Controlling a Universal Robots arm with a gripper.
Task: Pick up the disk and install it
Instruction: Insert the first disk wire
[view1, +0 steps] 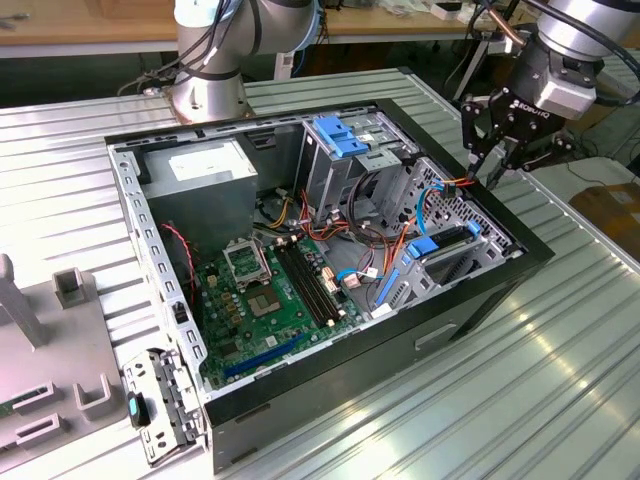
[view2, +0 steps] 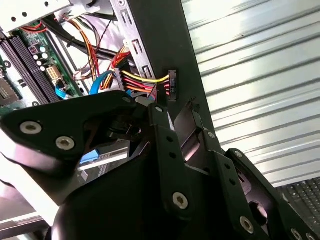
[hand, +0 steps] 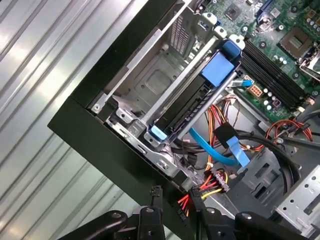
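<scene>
The disk (view1: 447, 241) stands on edge in the drive cage at the open computer case's corner, on the exterior view's right. Silver rails with blue tabs edge it. In the first wrist view the disk (hand: 186, 114) shows as a dark slab between silver rails, under a blue handle. My gripper (view1: 489, 170) hovers just above the case's edge beside that cage, apart from the disk. Its fingers are open with nothing between them in both wrist views (view2: 177, 117) (hand: 180, 202). A black power connector (view2: 171, 85) on yellow, red and black wires hangs at the case wall, close to the fingertips.
The case (view1: 480, 300) lies open on a ribbed metal table. Inside are a grey power-supply box (view1: 205, 175), the green motherboard (view1: 270, 290), a blue bracket (view1: 340, 135) on the upper bay and loose cables (view1: 385, 250). Grey fixtures (view1: 50, 340) stand on the exterior view's left.
</scene>
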